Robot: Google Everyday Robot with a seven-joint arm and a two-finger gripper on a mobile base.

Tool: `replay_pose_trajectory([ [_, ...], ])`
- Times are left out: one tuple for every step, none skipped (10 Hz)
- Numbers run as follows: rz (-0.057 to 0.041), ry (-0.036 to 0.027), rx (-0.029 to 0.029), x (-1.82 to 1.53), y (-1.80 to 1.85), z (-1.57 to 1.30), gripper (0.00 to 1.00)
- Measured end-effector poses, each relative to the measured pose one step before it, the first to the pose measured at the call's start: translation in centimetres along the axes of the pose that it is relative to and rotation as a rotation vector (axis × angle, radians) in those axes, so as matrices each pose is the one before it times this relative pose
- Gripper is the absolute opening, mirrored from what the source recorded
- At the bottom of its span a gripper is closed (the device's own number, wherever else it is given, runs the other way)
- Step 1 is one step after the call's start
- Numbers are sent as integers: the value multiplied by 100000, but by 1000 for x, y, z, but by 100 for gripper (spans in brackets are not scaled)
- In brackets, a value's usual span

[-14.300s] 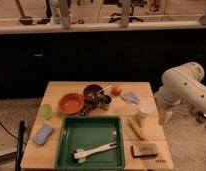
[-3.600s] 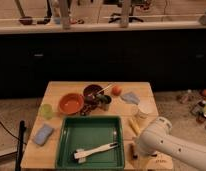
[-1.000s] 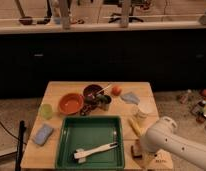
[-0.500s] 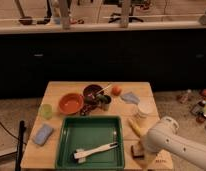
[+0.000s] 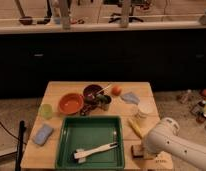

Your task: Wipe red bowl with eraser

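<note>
The red bowl (image 5: 71,103) sits on the wooden table (image 5: 61,90) at the left, behind the green tray (image 5: 66,145). The eraser (image 5: 137,150), pale on top with a dark base, lies at the table's front right, just right of the tray. My white arm (image 5: 171,145) comes in from the lower right. Its gripper (image 5: 144,148) is down right at the eraser, and the arm's bulk hides the eraser's right part. The gripper is far from the red bowl.
A white brush (image 5: 96,150) lies in the tray. A dark maroon bowl (image 5: 92,92), a dark cup (image 5: 102,102), an orange fruit (image 5: 116,90), a pale blue cloth (image 5: 129,97), a white cup (image 5: 144,110) and a yellow object (image 5: 135,127) are nearby. A green cup (image 5: 45,110) and a blue sponge (image 5: 42,134) sit at the left.
The arm swung in from the right side and came down over the eraser. In the last second it has shifted only slightly to the right. The eraser has stayed where it was.
</note>
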Motion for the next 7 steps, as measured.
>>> replay_pose_trajectory([
  [-235, 48, 240, -40, -4, -86, 1],
  [-779, 377, 767, -13, -105, -375, 0],
  [-481, 97, 406, -50, -110, -213, 0],
  [-441, 139, 742, -7, -223, -332, 0],
  [-459, 18, 1021, 21, -302, -409, 0],
  [-501, -300, 1248, -57, -279, -689, 0],
  [-353, -146, 1005, -92, -192, -639, 0],
])
